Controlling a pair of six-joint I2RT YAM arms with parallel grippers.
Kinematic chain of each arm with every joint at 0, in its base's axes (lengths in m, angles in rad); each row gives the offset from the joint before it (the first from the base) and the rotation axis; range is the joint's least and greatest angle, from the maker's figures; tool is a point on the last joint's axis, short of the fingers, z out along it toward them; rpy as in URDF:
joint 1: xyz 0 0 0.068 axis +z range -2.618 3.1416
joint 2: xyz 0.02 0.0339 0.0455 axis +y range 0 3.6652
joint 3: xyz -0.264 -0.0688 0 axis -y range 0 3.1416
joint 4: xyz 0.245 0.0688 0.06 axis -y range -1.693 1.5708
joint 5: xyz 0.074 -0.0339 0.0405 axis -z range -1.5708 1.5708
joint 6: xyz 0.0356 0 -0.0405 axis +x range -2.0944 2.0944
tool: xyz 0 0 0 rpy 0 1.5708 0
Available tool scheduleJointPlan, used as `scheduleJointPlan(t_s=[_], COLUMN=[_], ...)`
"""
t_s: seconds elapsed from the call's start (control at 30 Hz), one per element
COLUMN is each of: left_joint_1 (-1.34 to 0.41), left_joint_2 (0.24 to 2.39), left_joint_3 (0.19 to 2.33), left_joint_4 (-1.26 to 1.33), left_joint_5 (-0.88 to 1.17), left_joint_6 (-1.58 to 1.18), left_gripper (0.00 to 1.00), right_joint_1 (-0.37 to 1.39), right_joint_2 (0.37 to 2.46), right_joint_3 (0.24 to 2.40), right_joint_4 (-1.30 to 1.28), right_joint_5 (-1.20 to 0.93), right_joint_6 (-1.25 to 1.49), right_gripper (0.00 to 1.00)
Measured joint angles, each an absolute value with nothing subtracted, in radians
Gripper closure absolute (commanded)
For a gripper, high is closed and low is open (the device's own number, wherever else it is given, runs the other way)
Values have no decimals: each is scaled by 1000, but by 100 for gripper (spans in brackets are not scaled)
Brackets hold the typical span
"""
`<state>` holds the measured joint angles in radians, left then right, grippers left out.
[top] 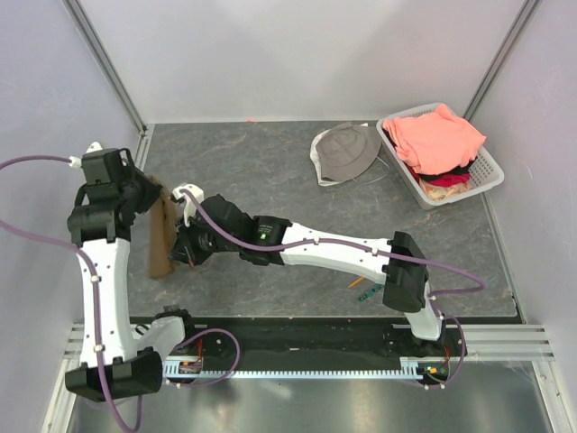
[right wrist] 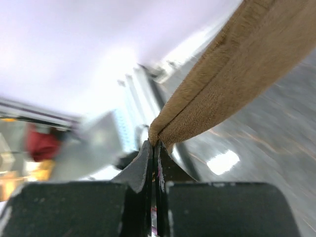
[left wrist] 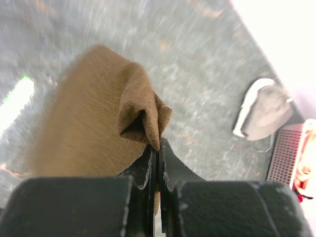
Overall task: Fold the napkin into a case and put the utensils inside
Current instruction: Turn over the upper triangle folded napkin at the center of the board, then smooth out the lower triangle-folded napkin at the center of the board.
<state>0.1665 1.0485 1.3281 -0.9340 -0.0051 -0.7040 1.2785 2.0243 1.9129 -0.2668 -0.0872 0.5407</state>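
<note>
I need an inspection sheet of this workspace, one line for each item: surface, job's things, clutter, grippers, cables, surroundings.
Surface: grey, stone-patterned table.
Job's things: brown napkin held up between the arms; orange fork and green utensil lying by the right arm, partly hidden.
Clutter: grey bucket hat; white basket of salmon-pink clothes.
Grippers: left gripper shut on a napkin corner; right gripper shut on its folded edge.
Cables: purple cables along both arms.
Surroundings: pale walls; metal rail at the near edge.

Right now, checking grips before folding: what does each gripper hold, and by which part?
Both hold the soft brown cloth napkin: left gripper pinches a bunched corner, right gripper a folded edge's end.
</note>
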Motion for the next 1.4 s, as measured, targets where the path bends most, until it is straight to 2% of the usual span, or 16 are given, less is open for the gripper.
scheduleJointPlan(t_s=[0.17, 0.3, 0.4, 0.6, 0.8, 0.9, 0.93, 1.0, 1.03, 1.1, 1.13, 1.23, 1.37, 1.4], left_joint_1=[103, -60, -169, -348, -461, -494, -501, -516, -520, -521, -518, -511, -505, -506], left_joint_2=[1092, 1288, 1514, 1771, 1872, 1911, 1920, 1931, 1932, 1931, 1931, 1901, 1775, 1713], left_joint_3=[1391, 1356, 1299, 1269, 1332, 1370, 1380, 1390, 1394, 1409, 1421, 1437, 1415, 1385], left_joint_4=[-949, -914, -831, -718, -648, -634, -631, -614, -596, -561, -540, -507, -507, -500], left_joint_5=[-41, -93, -108, -131, -128, -127, -126, -126, -124, -121, -114, -84, -43, -31], left_joint_6=[-659, -648, -648, -670, -703, -713, -714, -716, -719, -718, -717, -707, -682, -675], left_gripper=[98, 98, 98, 98, 97, 87, 72, 54, 46, 35, 32, 30, 36, 45], right_joint_1=[1225, 1132, 1054, 935, 890, 883, 881, 876, 876, 876, 874, 869, 823, 804], right_joint_2=[1982, 1937, 1930, 1915, 1801, 1766, 1761, 1750, 1745, 1728, 1718, 1661, 1602, 1600], right_joint_3=[1716, 1431, 1213, 899, 774, 754, 749, 731, 723, 707, 701, 704, 722, 733], right_joint_4=[21, 256, 365, 472, 493, 476, 467, 432, 408, 336, 308, 227, 89, 62], right_joint_5=[-220, -302, -355, -422, -413, -382, -373, -343, -339, -334, -341, -326, -288, -278], right_joint_6=[653, 747, 783, 805, 786, 765, 760, 750, 747, 733, 733, 710, 667, 656], right_gripper=[100, 100, 100, 100, 100, 91, 84, 73, 63, 53, 41, 29, 24, 24])
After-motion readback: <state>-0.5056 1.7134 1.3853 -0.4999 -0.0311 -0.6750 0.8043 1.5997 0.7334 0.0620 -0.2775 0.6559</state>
